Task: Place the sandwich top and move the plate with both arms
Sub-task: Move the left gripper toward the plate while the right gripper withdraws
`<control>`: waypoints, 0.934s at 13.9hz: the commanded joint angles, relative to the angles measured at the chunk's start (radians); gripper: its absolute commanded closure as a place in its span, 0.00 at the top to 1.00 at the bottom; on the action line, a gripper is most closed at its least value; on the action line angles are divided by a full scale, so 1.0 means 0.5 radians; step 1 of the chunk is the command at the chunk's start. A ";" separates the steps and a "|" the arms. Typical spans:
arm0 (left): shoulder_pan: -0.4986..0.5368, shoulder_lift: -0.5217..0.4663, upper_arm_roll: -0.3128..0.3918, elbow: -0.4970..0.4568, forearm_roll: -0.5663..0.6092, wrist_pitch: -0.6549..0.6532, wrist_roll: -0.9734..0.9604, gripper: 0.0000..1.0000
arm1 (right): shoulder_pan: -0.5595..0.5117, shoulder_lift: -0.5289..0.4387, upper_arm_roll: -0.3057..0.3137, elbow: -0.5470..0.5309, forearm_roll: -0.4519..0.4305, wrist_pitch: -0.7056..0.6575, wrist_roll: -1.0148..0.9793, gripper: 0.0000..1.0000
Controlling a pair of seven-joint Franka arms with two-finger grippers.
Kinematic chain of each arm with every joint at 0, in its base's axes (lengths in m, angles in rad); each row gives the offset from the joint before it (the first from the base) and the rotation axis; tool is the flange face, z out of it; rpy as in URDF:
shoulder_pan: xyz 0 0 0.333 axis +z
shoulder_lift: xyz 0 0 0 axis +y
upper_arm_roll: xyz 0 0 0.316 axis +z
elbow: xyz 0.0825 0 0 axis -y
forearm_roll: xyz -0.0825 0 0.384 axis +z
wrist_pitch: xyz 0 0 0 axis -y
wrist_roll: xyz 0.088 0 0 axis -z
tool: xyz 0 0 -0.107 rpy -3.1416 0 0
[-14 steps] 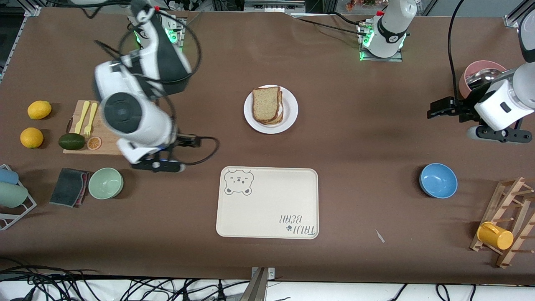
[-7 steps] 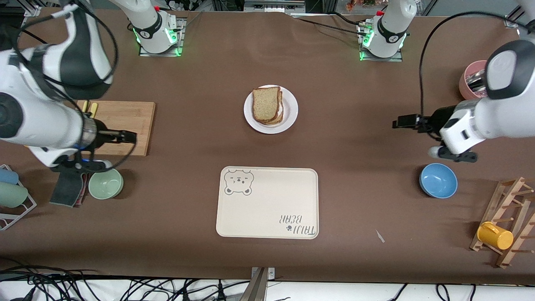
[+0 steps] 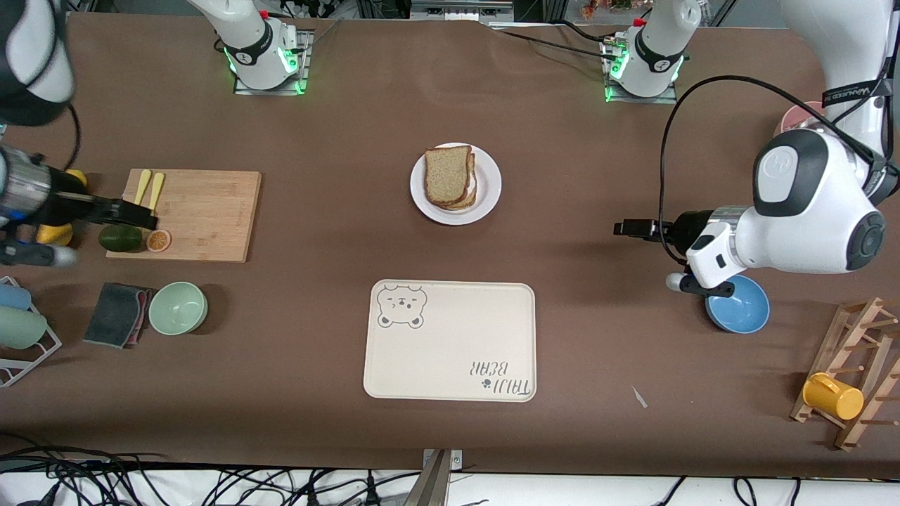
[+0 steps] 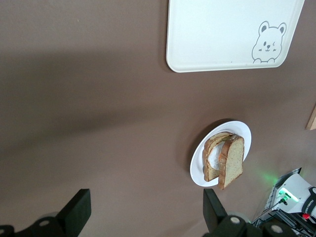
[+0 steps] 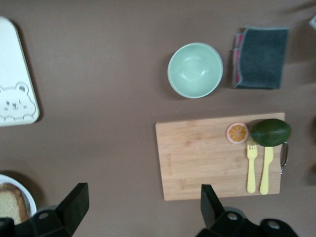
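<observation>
Both grippers, left (image 3: 628,229) and right (image 3: 140,215), hang open and empty, well apart from the plate (image 3: 488,184) with its leaning sandwich top (image 3: 447,173) midway between them.

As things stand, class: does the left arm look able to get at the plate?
Probably yes: the left gripper is open over bare table, nothing stands between it and the plate.

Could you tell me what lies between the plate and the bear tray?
Nothing: between the plate and the bear tray there is only bare brown table, as the front view shows.
</observation>
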 commanded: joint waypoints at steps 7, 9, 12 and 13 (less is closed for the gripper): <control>-0.072 -0.004 -0.222 -0.227 -0.284 0.255 0.052 1.00 | -0.247 -0.518 0.306 -0.508 -0.165 0.246 0.019 1.00; -0.074 -0.004 -0.225 -0.328 -0.423 0.338 0.177 1.00 | -0.235 -0.561 0.272 -0.557 -0.125 0.261 0.016 1.00; -0.072 -0.001 -0.229 -0.469 -0.448 0.421 0.367 1.00 | -0.082 -0.561 0.049 -0.560 -0.125 0.249 -0.027 1.00; -0.071 -0.001 -0.229 -0.500 -0.490 0.452 0.407 1.00 | -0.085 -0.558 0.045 -0.557 -0.125 0.252 -0.030 1.00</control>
